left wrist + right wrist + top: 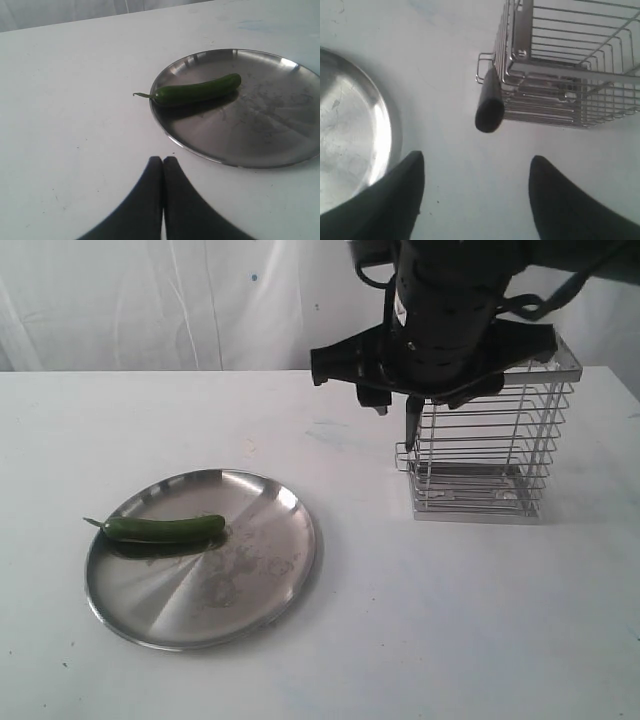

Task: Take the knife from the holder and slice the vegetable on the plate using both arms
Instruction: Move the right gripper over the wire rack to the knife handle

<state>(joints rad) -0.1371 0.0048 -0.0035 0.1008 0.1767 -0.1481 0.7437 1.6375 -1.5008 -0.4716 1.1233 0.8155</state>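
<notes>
White cloth hangs as a backdrop behind a plain white counter (pixel 420 640) that fills most of the exterior view.

At the lower left of that view sits the round shallow stainless-steel plate (pixel 250 580), shiny and lightly scuffed. On the left part of the plate lies the slender glossy dark-green vegetable (pixel 165 529), whole, with its thin stem tail reaching just over the plate's left rim.

At the right of the frame stands the tall box-shaped holder of horizontal silver wires with a flat steel rim (pixel 490 460), well apart from the plate. The slim black knife (pixel 490 105) stands upright in a small wire loop on the holder's left side; in the right wrist view its rounded black handle end points toward the camera.

The black right arm (pixel 440 310) comes down from the top of the exterior view, directly over the holder's left edge and the knife. Its right hand (pixel 475 200) has its fingers partly open, holding nothing, above the handle.

In the left wrist view, the left hand (pixel 163 165) has its two dark fingertips pressed together, empty, over bare counter near the plate's rim.
</notes>
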